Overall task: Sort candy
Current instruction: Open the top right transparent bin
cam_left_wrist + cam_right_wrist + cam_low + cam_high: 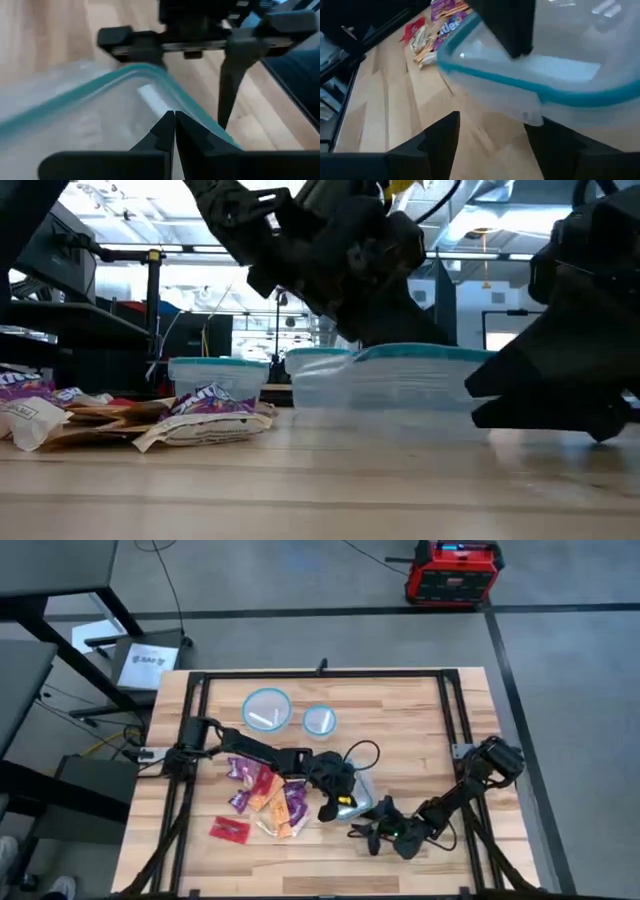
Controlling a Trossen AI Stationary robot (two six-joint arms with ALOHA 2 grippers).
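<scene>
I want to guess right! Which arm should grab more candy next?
Probably the left. Its gripper hangs shut over the box, right beside the candy. The right gripper, open, sits beyond the box.

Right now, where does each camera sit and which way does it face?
High: overhead, straight down; both arms, candy.
Low: table height, level across; arms, rectangular container.
Left wrist: behind shut left end effector, over that container.
Right wrist: behind open right end effector, beside it.
All share the container.

Pale wooden table (420, 710), clear plastic container (560, 70)
</scene>
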